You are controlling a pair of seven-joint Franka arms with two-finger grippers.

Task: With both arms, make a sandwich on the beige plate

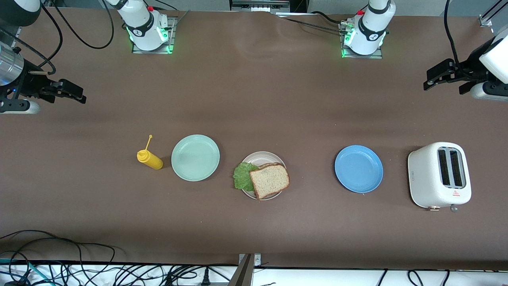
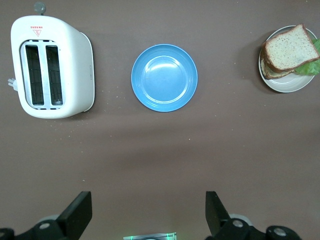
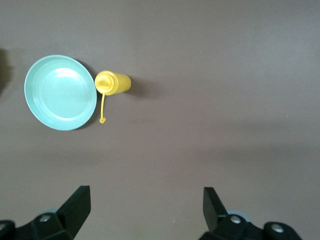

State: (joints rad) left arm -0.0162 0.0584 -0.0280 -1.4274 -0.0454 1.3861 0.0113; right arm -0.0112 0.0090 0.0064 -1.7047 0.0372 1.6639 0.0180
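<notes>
With my left end effector [image 1: 430, 79] and right end effector [image 1: 75, 93] both wide and empty over bare bench [image 1: 254, 99], the sandwich [image 1: 269, 180] overhangs the beige plate [image 1: 260, 158], so any bump risks sliding its top slice off.

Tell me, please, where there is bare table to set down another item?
Bare brown table lies between the row of dishes and the arm bases; also nearer the camera. Crowded: mustard bottle beside mint-green plate. Wider gap between beige plate and blue plate.
</notes>
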